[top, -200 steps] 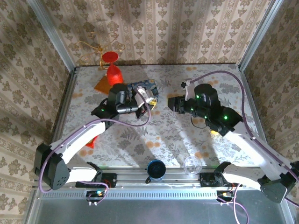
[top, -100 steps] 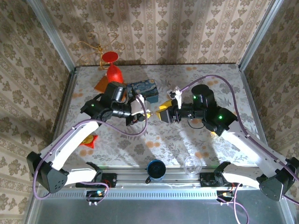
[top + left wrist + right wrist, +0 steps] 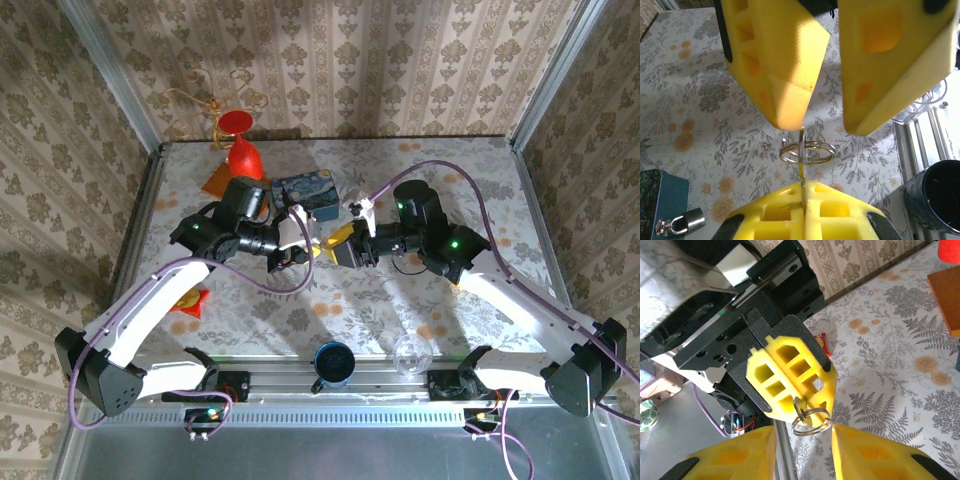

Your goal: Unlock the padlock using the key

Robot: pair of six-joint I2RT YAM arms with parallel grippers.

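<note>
Pinching a thin metal key point(image 3: 802, 167) edge-on between its yellow fingers, the left gripper point(image 3: 804, 186) is closed tight on the blade, with no gap showing between the pads. A wire key ring point(image 3: 806, 152) hangs off the key just beyond those fingertips, clear of the floral tabletop point(image 3: 700, 115).

The right gripper point(image 3: 822, 126) faces the left one head-on above the middle of the table. Its jaws stand partly apart, one yellow finger on each side of the ring, and neither pad visibly touches the ring or the key. From the right wrist view the ring point(image 3: 811, 421) sits in the gap between that gripper's own two fingers, dangling from the tip of the left gripper.

The padlock point(image 3: 682, 222), small and silvery with a short shackle, hangs from the clasp of the blue tin point(image 3: 660, 210), at the lower left of the left wrist view and well apart from both grippers. In the top view the tin stands toward the far side of the table, just beyond the left gripper. A dark mug point(image 3: 333, 363) and a clear cup point(image 3: 411, 352) sit at the near edge between the arm bases.
</note>
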